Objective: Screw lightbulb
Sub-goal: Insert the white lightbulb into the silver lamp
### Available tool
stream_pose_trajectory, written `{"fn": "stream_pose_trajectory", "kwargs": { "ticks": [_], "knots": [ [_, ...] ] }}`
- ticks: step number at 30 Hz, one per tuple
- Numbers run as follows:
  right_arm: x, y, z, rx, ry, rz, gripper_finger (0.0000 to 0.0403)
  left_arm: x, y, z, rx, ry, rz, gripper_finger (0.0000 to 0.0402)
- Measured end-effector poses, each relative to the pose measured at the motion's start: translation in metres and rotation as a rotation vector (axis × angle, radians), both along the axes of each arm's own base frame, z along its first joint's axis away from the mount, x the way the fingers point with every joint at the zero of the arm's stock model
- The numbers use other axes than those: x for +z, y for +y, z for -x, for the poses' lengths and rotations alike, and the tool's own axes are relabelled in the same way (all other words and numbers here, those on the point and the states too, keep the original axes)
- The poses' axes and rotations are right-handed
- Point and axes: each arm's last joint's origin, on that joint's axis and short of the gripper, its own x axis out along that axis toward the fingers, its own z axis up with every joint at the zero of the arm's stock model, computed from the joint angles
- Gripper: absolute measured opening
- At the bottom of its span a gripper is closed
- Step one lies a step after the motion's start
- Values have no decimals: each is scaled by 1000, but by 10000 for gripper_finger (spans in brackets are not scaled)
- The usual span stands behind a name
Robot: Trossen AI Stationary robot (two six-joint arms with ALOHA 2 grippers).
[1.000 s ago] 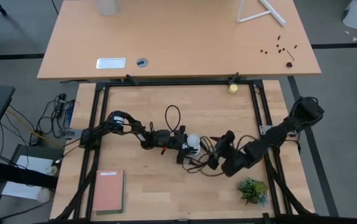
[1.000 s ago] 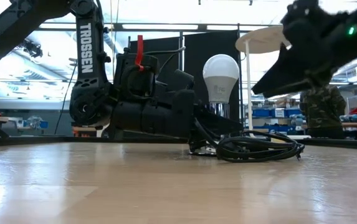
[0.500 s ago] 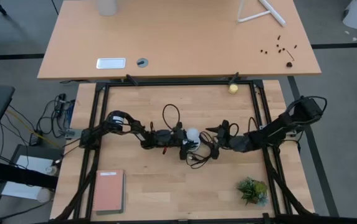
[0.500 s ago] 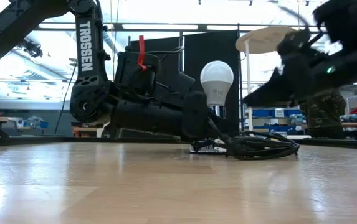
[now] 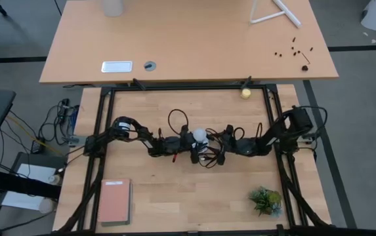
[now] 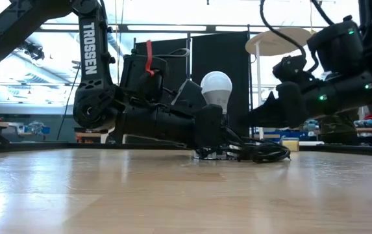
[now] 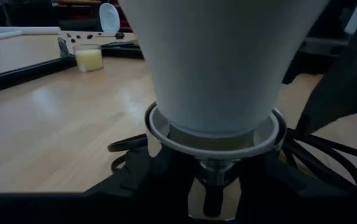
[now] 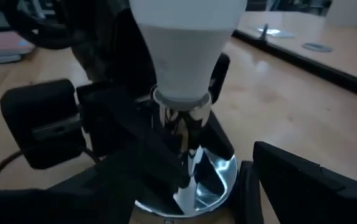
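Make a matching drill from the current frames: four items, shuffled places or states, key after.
Items:
1. lightbulb
2. yellowish candle in a glass
3. pink book
4. small plant

Places or states:
A. near corner, left arm's side
B. near corner, right arm's side
C. far edge, by the frame
D. mid-table, upright on the silver socket, between the left pincer and the right pincer

Pairs: 1-D, 2-C, 3-A, 4-B
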Motion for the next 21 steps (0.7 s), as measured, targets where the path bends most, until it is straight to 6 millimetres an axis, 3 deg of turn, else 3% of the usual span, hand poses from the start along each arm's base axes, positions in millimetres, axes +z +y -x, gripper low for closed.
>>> {"fn": "stream_pose_trajectory", "kwargs": {
  "ticks": [6,15,21],
  "knots": [
    [-6,-4,-1,41,21,-35,308,0,0,0,-18,-3,12,196],
    [-4,-4,-1,54,12,-40,308,5,-3,1,-50,-2,-16,266],
    [-4,-4,-1,55,12,-39,308,12,-7,22,-22,44,-28,275]
  ]
}}
